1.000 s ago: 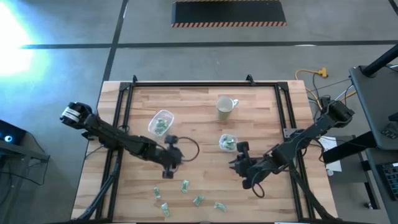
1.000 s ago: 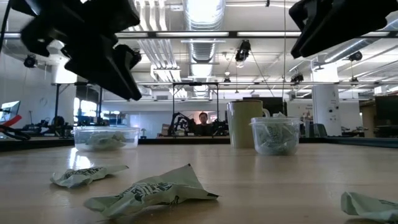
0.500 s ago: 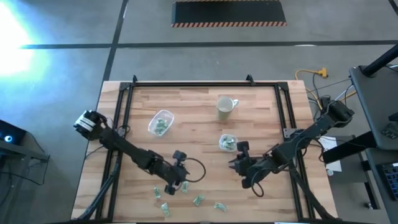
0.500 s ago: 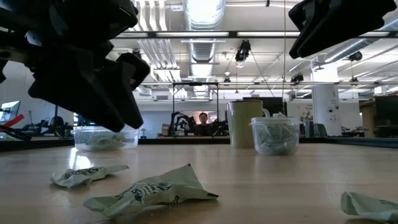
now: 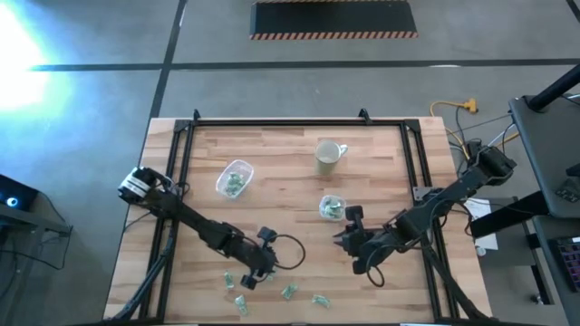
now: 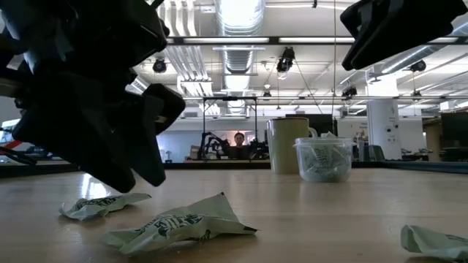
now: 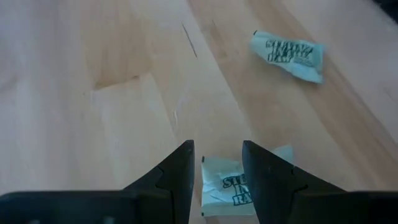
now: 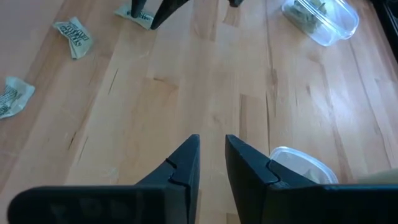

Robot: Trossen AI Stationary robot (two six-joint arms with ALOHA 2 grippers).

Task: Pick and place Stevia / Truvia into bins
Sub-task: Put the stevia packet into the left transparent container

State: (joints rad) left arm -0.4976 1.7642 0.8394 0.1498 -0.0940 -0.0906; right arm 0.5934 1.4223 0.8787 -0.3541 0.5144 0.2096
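Observation:
Several crumpled green-and-white Stevia packets lie flat near the table's near edge (image 5: 288,292) (image 6: 179,223). My left gripper (image 5: 260,269) (image 7: 217,149) is open and points down over one packet (image 7: 231,188), a fingertip on either side. A second packet (image 7: 289,50) lies farther off. My right gripper (image 5: 349,240) (image 8: 211,146) hangs open by a narrow gap, empty, beside the small clear cup (image 5: 332,207) (image 8: 298,163). The wider clear bin (image 5: 235,178) (image 8: 320,18) sits left of centre. Both bins hold packets. My left gripper comes from above, slanting, with its fingers (image 7: 181,163) either side of one packet's near end (image 7: 217,177). The packet lies flat on the table. I cannot tell whether the fingertips touch it.
A pale mug (image 5: 328,157) (image 6: 285,145) stands toward the far edge, behind the small cup (image 6: 322,159). Loose packets lie around the left gripper (image 5: 229,280) (image 5: 241,303) (image 5: 319,301). Bare wood shows between the two grippers. A black frame (image 5: 272,124) borders the table.
My left gripper has moved toward the table's near edge and a little right, dropping low over the packets there. In the low view it now fills the left side and hides the wider bin. The right arm has kept still.

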